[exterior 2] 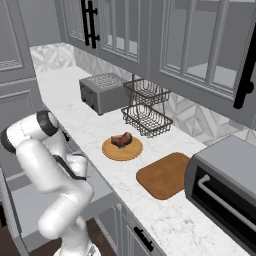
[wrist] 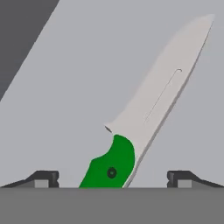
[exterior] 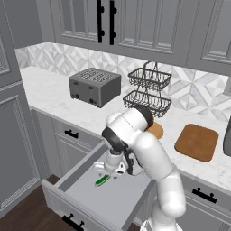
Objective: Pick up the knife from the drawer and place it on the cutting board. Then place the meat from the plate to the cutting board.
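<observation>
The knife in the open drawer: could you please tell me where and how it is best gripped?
Probably by the green handle, coming straight down from above: the knife lies flat on the drawer floor, and the open hand already straddles that thicker part.

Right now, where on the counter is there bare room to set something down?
Bare marble lies left of the toaster and along the front edge before the cutting board. It is crowded around the wire basket, the plate with the meat.

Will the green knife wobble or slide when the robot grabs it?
The knife looks stiff and thin, so it probably won't bend. It lies flat on the smooth drawer floor, so it might slide if nudged. The open gripper straddles its handle, which likely helps.
</observation>
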Motion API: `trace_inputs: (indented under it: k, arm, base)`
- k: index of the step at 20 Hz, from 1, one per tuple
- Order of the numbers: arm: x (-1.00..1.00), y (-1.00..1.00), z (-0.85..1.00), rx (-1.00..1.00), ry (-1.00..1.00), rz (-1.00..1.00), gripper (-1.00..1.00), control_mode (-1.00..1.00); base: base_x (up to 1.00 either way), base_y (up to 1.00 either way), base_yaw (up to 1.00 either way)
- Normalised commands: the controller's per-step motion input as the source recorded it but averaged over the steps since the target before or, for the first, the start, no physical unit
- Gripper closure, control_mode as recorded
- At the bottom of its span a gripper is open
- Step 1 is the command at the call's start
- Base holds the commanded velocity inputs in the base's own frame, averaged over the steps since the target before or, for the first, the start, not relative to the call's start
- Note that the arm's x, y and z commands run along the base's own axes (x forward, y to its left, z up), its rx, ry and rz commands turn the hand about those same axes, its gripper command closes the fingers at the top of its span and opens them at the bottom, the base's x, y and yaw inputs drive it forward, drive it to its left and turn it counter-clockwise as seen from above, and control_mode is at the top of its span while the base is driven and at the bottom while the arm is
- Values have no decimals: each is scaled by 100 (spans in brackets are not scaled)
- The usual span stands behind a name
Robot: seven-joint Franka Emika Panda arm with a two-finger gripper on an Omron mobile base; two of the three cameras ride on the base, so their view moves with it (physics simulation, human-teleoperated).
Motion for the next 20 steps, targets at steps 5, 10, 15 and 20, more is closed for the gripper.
trace_inputs:
  k: [5, 10, 15, 20]
  arm:
    - [22, 54, -21, -1, 3, -1, -100, -100]
    - [1, 48, -31, 0, 13, -3, 100, -100]
    - [0, 29, 21, 1, 21, -6, 100, -100]
    - [0, 9, 82, 2, 16, -8, 100, -100]
  base:
    - [0, 0, 0]
    - [0, 0, 0]
    - [0, 0, 0]
    - [0, 0, 0]
